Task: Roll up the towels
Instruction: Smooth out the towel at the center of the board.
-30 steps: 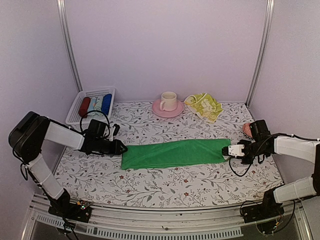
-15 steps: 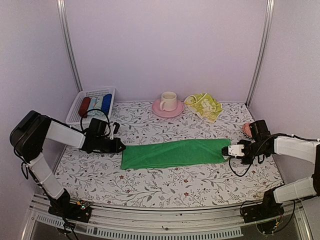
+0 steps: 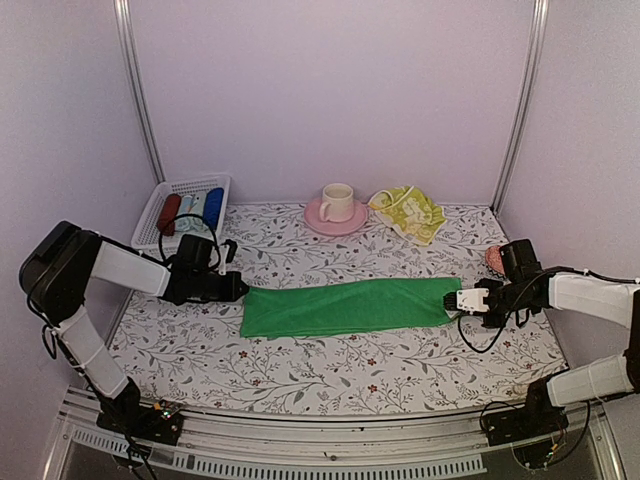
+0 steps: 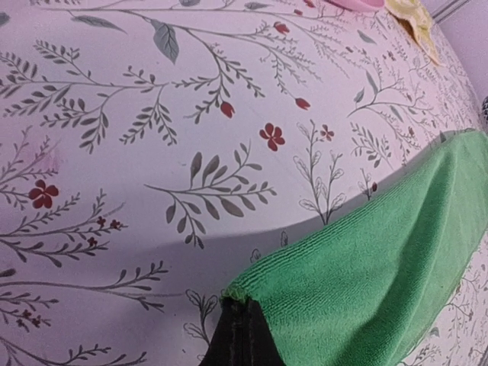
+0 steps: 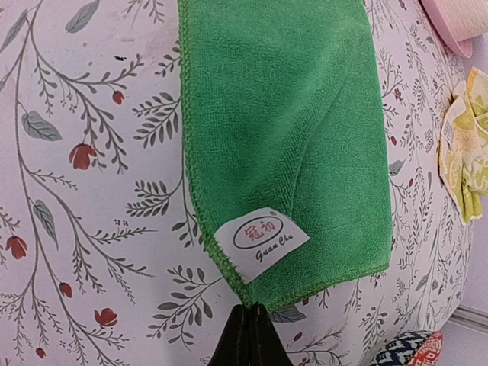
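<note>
A bright green towel (image 3: 345, 306) lies folded into a long strip across the middle of the table. My left gripper (image 3: 240, 288) is shut on its left corner; the wrist view shows the green towel (image 4: 381, 267) pinched at the fingertips of the left gripper (image 4: 241, 305). At the other end my right gripper (image 3: 452, 298) is shut on the corner beside the white label (image 5: 261, 238) of the green towel (image 5: 282, 99), the right gripper (image 5: 250, 309) meeting the hem. The pale yellow towel (image 3: 408, 211) lies crumpled at the back.
A pink saucer with a cream cup (image 3: 336, 205) stands at the back centre. A white basket (image 3: 170, 190) at the back left holds dark red, pale blue and deep blue rolls. A patterned round object (image 3: 493, 257) sits by the right arm.
My left gripper has closed on the green towel's left corner, and that end has shifted slightly left. The right gripper has stayed put on its corner.
</note>
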Controlling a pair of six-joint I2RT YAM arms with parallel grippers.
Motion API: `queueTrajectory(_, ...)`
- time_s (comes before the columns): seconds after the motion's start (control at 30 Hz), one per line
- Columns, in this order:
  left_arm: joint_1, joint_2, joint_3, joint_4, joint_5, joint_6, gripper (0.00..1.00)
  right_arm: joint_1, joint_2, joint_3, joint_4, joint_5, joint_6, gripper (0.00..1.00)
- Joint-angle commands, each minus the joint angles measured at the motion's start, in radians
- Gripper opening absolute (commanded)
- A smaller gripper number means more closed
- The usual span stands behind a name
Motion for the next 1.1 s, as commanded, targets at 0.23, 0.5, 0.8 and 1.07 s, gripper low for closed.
queueTrajectory(0.23, -0.028, -0.016, -0.009, 0.12, -0.096, 0.037, 0.0, 0.007, -0.005, -0.011, 0.01, 0.007, 0.008, 0.04)
queueTrajectory(0.5, -0.069, 0.004, -0.002, 0.176, -0.155, 0.064, 0.0, 0.007, -0.004, -0.01, 0.01, 0.013, 0.004, 0.03)
queueTrajectory(0.8, -0.101, 0.051, 0.033, 0.158, -0.292, 0.075, 0.0, 0.007, -0.009, -0.012, 0.004, 0.013, -0.002, 0.03)
queueTrajectory(1.07, -0.123, 0.1, 0.086, 0.066, -0.404, 0.077, 0.0, 0.008, -0.012, -0.01, -0.002, 0.013, -0.007, 0.03)
